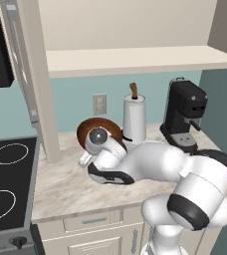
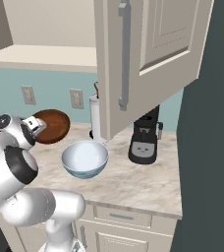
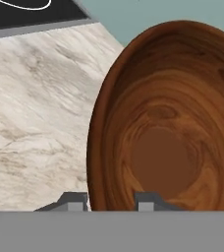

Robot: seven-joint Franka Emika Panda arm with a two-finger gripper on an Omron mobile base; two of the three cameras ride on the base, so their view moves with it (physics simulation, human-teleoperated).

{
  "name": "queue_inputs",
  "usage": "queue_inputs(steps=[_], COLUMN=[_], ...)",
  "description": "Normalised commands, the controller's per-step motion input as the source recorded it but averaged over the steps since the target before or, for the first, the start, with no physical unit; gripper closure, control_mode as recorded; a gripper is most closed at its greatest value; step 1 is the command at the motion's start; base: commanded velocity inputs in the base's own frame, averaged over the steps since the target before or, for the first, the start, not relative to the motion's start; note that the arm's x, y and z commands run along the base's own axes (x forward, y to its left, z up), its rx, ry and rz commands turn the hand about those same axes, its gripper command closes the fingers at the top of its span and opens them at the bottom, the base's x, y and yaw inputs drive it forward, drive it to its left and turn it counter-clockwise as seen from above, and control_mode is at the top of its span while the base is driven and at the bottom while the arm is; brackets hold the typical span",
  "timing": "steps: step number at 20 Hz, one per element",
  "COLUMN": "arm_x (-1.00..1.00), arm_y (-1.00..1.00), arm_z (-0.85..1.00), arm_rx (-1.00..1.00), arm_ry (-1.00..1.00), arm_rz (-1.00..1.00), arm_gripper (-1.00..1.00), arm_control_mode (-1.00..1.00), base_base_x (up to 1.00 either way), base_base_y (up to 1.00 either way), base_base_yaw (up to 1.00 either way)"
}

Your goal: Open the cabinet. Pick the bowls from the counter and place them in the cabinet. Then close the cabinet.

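- End effector (image 3: pixel 113 201) clamped on the rim of the brown wooden bowl (image 3: pixel 173 123): in the hand view one fingertip sits outside the wall and one inside, so the wall is pinched between them.
- The brown bowl is tilted up on edge and appears lifted clear of the surface (image 1: pixel 65 184) (right base view shows it beside the wrist, above the stone). A rim pinch carries a bowl this way — the bowl hangs from one point and swings off level.
- The white-and-blue bowl (image 2: pixel 84 159) sits upright on the surface, in front of the paper towel roll, untouched; judged to be the second one to go.
- Cabinet (image 2: pixel 148 59) stands open — its door is swung out over the surface, and the pale inner shelf (image 1: pixel 135 59) is exposed above.
- Paper towel roll (image 1: pixel 134 119) and coffee machine (image 1: pixel 184 114) stand against the back wall, under the shelf; stovetop (image 1: pixel 8 179) to the left.
- Judgement: the lift must clear the shelf's front lip, and the tilt risks slip.
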Motion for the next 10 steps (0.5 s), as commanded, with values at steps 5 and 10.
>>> queue_inputs(steps=[5, 10], arm_x=[-0.11, -0.2], arm_y=[0.0, 0.0], arm_z=[0.55, 0.49], arm_rx=[0.0, 0.0], arm_ry=[-0.02, 0.0], arm_rz=[0.0, 0.0], arm_gripper=[1.0, 1.0], arm_control_mode=[-1.0, -1.0], base_base_x=[0.0, 0.0], base_base_y=[0.0, 0.0], base_base_yaw=[0.0, 0.0])
